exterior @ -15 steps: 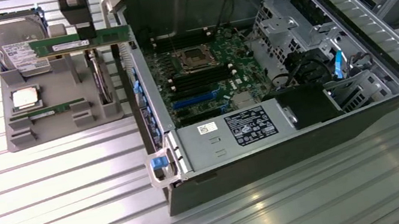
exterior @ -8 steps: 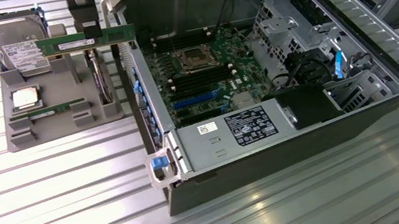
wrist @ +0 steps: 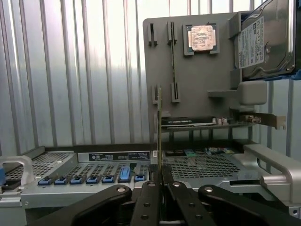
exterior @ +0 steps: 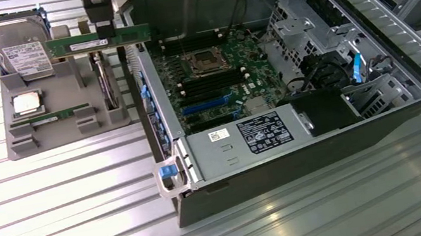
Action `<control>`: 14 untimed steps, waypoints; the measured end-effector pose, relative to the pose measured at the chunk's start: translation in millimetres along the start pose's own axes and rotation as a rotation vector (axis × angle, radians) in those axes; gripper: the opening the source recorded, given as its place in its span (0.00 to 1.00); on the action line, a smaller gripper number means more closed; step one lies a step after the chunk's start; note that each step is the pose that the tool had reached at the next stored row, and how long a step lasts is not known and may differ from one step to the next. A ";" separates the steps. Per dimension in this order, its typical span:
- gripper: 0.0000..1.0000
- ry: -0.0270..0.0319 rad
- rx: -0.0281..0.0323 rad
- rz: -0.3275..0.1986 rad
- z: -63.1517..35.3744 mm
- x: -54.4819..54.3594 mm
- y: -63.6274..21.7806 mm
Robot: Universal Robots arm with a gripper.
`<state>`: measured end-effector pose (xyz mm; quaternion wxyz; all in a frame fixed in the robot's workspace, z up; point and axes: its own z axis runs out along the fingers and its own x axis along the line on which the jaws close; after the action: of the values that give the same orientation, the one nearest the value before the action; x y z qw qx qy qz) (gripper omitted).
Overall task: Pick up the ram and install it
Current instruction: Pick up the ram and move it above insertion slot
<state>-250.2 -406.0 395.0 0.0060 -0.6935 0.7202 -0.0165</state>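
**You held the ram (exterior: 97, 42) in the air, between the grey tray (exterior: 43, 143) and the open computer case (exterior: 247, 182).**
The gripper (exterior: 106, 33) had its jaws clamped on the stick from above, near its middle. You could not read the print on the stick's long white label. Beside and below the jaws, the tray carried a processor (exterior: 26, 104) and a hard drive (exterior: 13, 42). The hard drive's label and the power supply (exterior: 240, 142) sticker were also unreadable.

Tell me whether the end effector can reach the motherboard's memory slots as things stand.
Probably yes: the end effector, shut on the ram, hangs beside the open case, and the black memory slots lie uncovered from above.
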 end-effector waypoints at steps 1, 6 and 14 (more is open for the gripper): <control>0.12 -0.0001 0.0001 0.000 0.1 -0.1 -1.3; 0.12 0.0000 0.0000 0.000 0.3 -0.4 -9.8; 0.12 0.0000 0.0000 0.000 0.7 -0.9 -22.8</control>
<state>-227.4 -406.0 395.0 0.0060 -0.6935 0.7203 -0.0165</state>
